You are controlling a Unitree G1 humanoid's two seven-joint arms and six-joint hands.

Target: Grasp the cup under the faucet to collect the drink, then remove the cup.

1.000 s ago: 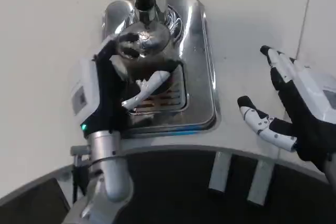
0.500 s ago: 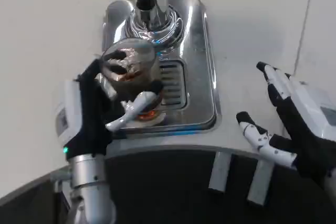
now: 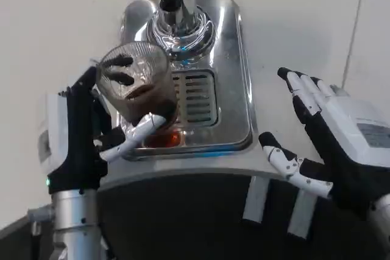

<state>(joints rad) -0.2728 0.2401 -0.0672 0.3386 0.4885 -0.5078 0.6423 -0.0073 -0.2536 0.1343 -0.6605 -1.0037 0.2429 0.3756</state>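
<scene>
A clear ribbed cup (image 3: 139, 83) with dark drink in it is gripped by my left hand (image 3: 82, 132), thumb across its front and fingers behind it. The cup is lifted and tilted, over the left edge of the steel drip tray (image 3: 234, 95), to the left of and nearer than the faucet (image 3: 173, 7). An orange-brown reflection (image 3: 163, 140) lies on the tray's front. My right hand (image 3: 329, 144) hovers open to the right of the tray, fingers spread, holding nothing.
The tray's slotted grate (image 3: 195, 98) sits in its middle below the faucet base. White tabletop (image 3: 55, 35) stretches left and right of the tray. The curved dark table edge (image 3: 201, 211) runs along the bottom, with two grey brackets (image 3: 277, 205) under it.
My left hand has drawn the cup away from under the faucet, leftwards and towards me, lifting it off the grate. My right hand has shifted slightly left and back towards me.
</scene>
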